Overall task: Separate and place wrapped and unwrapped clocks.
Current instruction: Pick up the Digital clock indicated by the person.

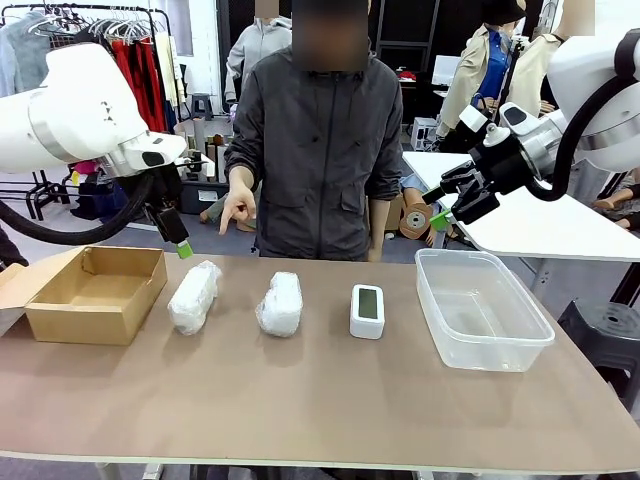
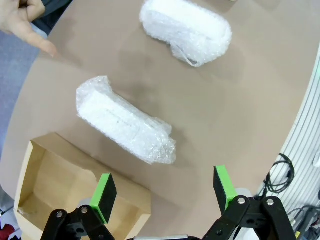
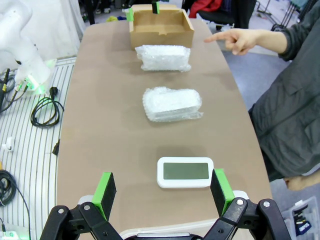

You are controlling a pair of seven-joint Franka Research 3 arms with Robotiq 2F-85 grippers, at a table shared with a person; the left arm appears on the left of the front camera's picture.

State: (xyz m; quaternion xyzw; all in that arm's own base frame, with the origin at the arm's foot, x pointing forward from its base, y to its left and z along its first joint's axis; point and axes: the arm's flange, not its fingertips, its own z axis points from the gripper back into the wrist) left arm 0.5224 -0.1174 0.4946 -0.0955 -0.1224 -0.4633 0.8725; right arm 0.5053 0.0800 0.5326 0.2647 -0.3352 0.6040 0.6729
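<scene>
Released, empty left gripper hovers over wrapped clocks at 9 o'clock, released right gripper faces bare clock toward 3 o'clock, likely to split the sorting.

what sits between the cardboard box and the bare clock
Two wrapped clocks lie there, apart: one nearer the box, the other nearer the bare clock. The front view shows it.

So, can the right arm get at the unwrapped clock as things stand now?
Probably yes. The right gripper hangs open in the air, facing the unwrapped clock. The nearest wrapped bundle and the clear tub lie apart from it, and the person's hand is farther off.
</scene>
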